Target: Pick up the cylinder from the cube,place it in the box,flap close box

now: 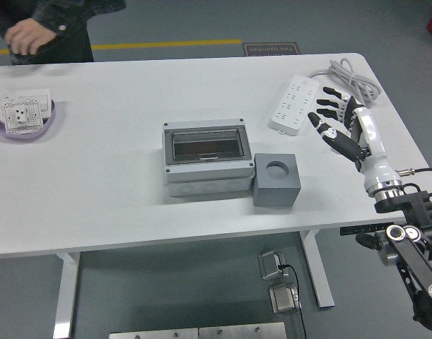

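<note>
The grey box (207,157) sits mid-table with its dark see-through flap lying shut on top. Against its right side stands the grey cube (276,179), whose round socket on top is empty. The cylinder is not visible; I cannot tell through the lid whether it lies inside. My right hand (337,116) hovers over the table's right side, near the power strip, well away from box and cube, fingers spread and holding nothing. My left arm is out of the picture.
A white power strip (295,104) with coiled cable (351,79) lies at the back right. A purple dish (26,119) with white socket parts sits far left. A person stands at the top left corner, their hand (28,34) off the table.
</note>
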You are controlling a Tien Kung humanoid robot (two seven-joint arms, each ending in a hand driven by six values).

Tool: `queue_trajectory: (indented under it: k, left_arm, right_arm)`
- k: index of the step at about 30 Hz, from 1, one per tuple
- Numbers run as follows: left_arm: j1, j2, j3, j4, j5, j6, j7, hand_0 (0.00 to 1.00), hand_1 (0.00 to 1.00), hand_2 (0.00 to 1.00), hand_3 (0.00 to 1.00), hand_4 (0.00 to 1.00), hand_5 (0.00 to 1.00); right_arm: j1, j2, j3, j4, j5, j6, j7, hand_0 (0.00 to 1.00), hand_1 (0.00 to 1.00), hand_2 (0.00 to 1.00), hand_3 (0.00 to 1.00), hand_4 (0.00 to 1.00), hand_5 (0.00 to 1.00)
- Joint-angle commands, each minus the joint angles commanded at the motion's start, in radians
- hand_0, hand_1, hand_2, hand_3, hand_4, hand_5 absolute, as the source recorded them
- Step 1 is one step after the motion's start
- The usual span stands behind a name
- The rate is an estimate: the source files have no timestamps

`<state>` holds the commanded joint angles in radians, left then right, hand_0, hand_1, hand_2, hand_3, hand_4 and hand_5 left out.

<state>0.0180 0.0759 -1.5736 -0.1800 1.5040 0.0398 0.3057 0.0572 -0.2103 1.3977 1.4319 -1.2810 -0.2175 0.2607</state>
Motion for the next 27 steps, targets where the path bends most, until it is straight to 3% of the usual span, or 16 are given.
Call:
queue_trajectory:
  k: [4, 12, 15, 16, 27]
  left_arm:
    - [-0.005, 0.004, 0.003, 0.0, -0.002, -0.001, -0.004, 0.694, 0.685, 0.687, 0.809, 0.734, 0.362]
    - [-0.013, 0.016, 0.009, 0.0, -0.009, -0.003, -0.008, 0.694, 0.685, 0.687, 0.809, 0.734, 0.363]
    - [-0.016, 0.02, 0.011, 0.0, -0.009, -0.004, -0.009, 0.694, 0.685, 0.687, 0.809, 0.734, 0.363]
    - [-0.017, 0.022, 0.011, 0.0, -0.008, -0.004, -0.01, 0.694, 0.685, 0.687, 0.809, 0.735, 0.365]
    - [-0.014, 0.031, 0.036, 0.0, -0.02, -0.008, -0.022, 0.694, 0.685, 0.687, 0.81, 0.735, 0.367]
  right_arm:
    - [-0.01, 0.006, 0.07, -0.026, 0.101, -0.005, 0.032, 0.734, 0.653, 0.688, 0.705, 0.784, 0.404]
    - [-0.012, 0.036, 0.081, -0.059, 0.291, 0.029, 0.089, 0.689, 0.634, 0.674, 0.661, 0.778, 0.408]
    - [-0.013, 0.04, 0.094, -0.061, 0.314, 0.035, 0.093, 0.689, 0.634, 0.674, 0.661, 0.778, 0.408]
    - [-0.015, 0.039, 0.1, -0.062, 0.32, 0.036, 0.094, 0.676, 0.629, 0.674, 0.665, 0.829, 0.444]
    - [-0.045, 0.046, 0.079, -0.089, 0.381, 0.049, 0.12, 0.683, 0.634, 0.681, 0.676, 0.809, 0.41]
